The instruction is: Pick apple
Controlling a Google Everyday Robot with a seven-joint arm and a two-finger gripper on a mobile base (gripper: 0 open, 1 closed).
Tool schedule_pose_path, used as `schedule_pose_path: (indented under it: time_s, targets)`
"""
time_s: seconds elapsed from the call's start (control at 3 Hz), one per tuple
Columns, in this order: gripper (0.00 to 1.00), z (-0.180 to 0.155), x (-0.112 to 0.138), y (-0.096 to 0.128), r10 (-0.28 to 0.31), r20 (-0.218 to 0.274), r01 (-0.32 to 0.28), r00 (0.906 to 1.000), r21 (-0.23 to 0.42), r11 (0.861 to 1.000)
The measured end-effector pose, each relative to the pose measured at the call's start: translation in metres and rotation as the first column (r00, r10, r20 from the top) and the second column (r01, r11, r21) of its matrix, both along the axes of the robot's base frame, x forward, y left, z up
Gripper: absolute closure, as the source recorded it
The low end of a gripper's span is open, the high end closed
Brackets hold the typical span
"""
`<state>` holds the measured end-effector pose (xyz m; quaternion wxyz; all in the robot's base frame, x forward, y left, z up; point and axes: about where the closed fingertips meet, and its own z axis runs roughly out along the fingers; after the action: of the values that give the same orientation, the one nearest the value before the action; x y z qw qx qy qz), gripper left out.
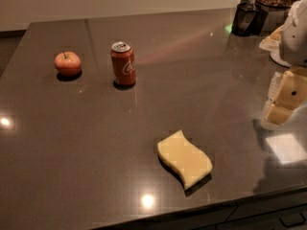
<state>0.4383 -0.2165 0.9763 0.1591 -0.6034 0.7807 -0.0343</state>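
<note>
Apple is sitting upright on the dark tabletop, stem up, totally untouched. So task-wise basically nothing is done yet: no reach across, no grasp, no lift. All of that is still to come, as far as I can judge.

The gripper is way over at the right edge of the view, hanging well above the table with the white arm coming down into it from above. It's well apart from the apple, pretty much the whole table away. Honestly can't tell whether it's open or closed from this angle, but it certainly hasn't got the apple.

From the gripper, the red cola can stands between it and the apple, just beside the fruit on the nearer side. The yellow sponge lies closer to the gripper, off the direct line, toward the front edge. I'd guess the can is the thing to avoid knocking.
</note>
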Motion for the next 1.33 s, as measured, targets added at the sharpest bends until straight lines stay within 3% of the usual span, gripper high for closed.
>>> schedule_pose_path:
  time_s: [0.33,0.67,1.33]
  targets:
    - [0.0,0.002,0.002,0.002,0.003,0.0,-0.003,1.0,0.005,1.0]
    - [0.0,0.006,0.02,0.019,0.036,-0.006,-0.036,0.9993,0.053,0.998]
    - [0.0,0.015,0.094,0.088,0.107,0.024,-0.11,0.9939,0.14,0.984]
